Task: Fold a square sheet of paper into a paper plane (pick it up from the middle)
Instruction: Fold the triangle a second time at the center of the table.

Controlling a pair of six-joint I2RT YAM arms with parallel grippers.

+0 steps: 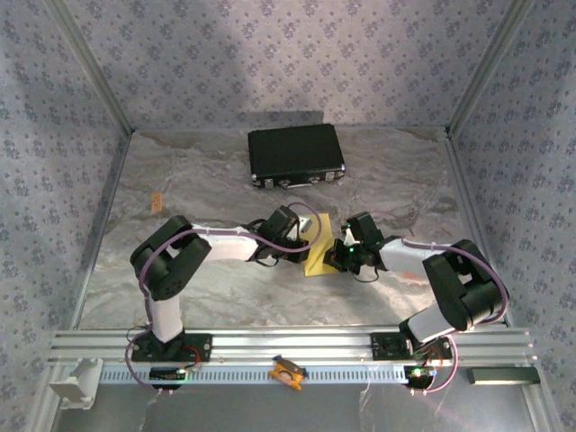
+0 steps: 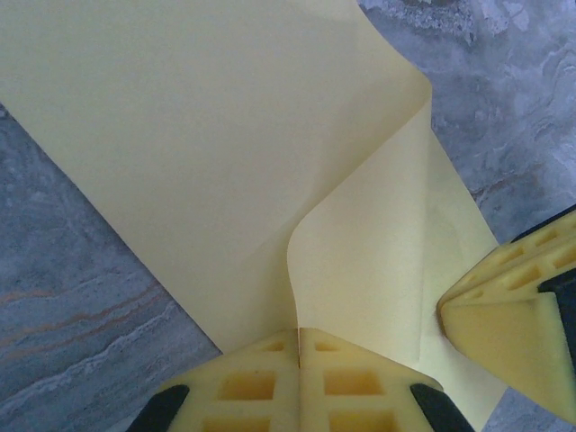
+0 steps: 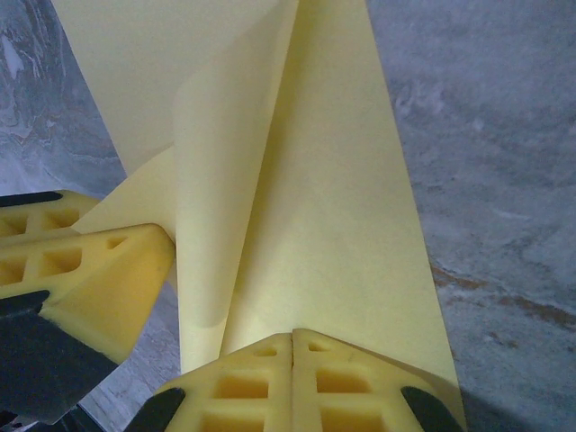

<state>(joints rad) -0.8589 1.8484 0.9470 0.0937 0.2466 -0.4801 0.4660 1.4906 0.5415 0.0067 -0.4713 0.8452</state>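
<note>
The square sheet of paper point(image 1: 318, 255) is thin, yellow and partly folded, lying on the table's middle between both arms. In the left wrist view the sheet point(image 2: 207, 153) has one flap curling over, and that flap's edge runs straight into my left gripper point(image 2: 299, 335), which is shut on it. The right gripper's yellow fingers point(image 2: 504, 319) press the same sheet from the right. In the right wrist view the sheet point(image 3: 333, 207) rises in a long fold from my right gripper point(image 3: 292, 337), shut on its near edge. The left gripper's fingers point(image 3: 94, 279) sit close on the left.
A black rectangular case point(image 1: 296, 155) lies at the back of the table. A small orange piece point(image 1: 157, 202) rests at the left, and an orange object point(image 1: 286, 371) sits on the front rail. Patterned walls close in three sides.
</note>
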